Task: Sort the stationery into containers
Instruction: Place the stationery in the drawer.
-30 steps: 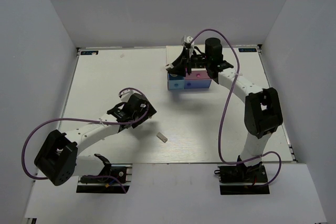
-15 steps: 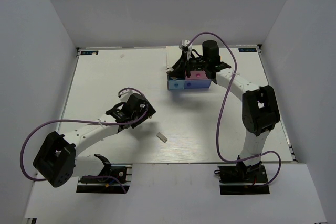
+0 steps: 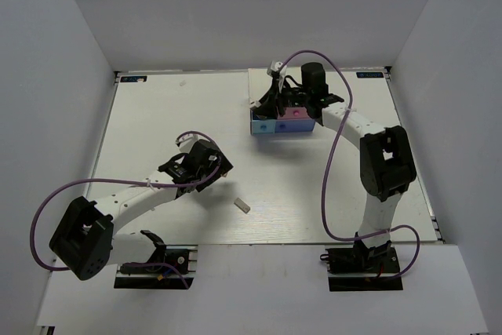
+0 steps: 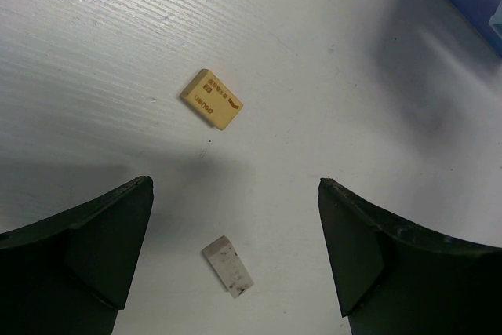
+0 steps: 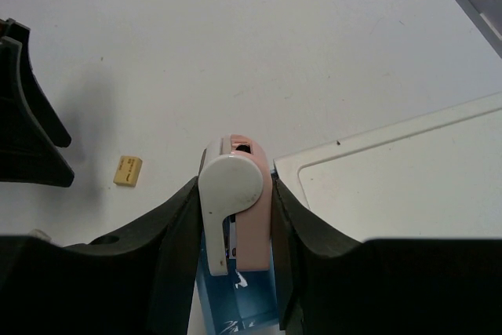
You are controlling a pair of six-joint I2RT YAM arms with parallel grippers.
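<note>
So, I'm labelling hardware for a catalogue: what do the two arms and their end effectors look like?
The left arm and right arm have white links, black joints and a looping purple cable each. The left end effector and right end effector have broad black fingers.

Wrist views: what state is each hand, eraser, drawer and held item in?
left hand: open, empty, above the erasers
right hand: shut on the pink-and-white piece
pink-and-white piece: held above the blue drawer
blue drawer: open
tan eraser: lying loose on the table
whitish eraser: lying loose on the table
</note>
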